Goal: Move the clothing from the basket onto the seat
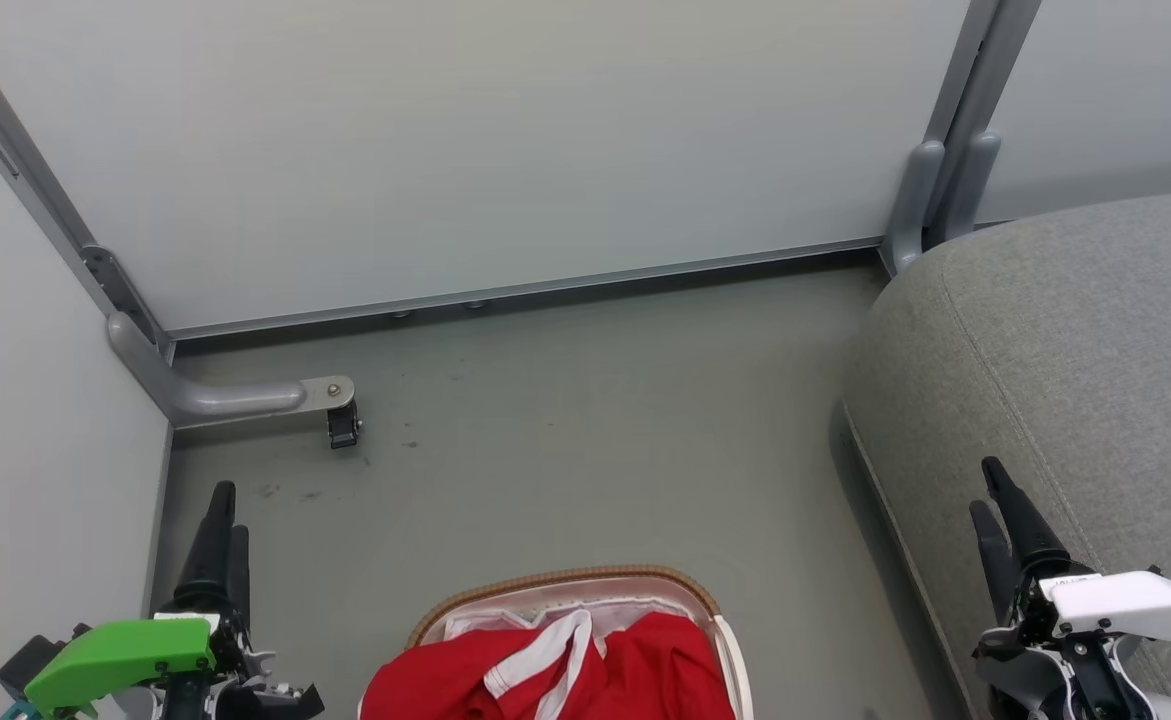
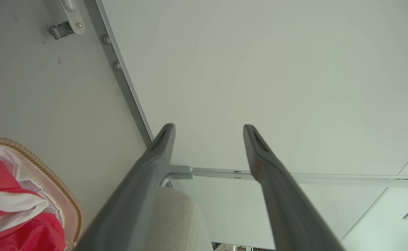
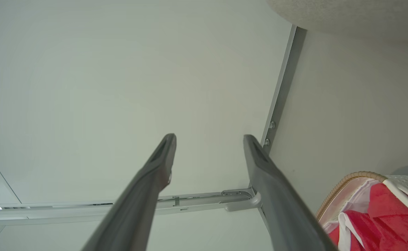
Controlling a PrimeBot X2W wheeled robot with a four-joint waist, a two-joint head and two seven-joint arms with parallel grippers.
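Left claw point(image 1: 230, 510): two long dark-grey tapered fingers point(image 2: 148, 181) w/ slotted tips, and a bright green housing point(image 1: 120, 655) w/ small dark screws behind them. Right claw point(image 1: 985, 485): same dark fingers, but a white housing point(image 1: 1130, 600) w/ dark screws over black & grey mechanism.
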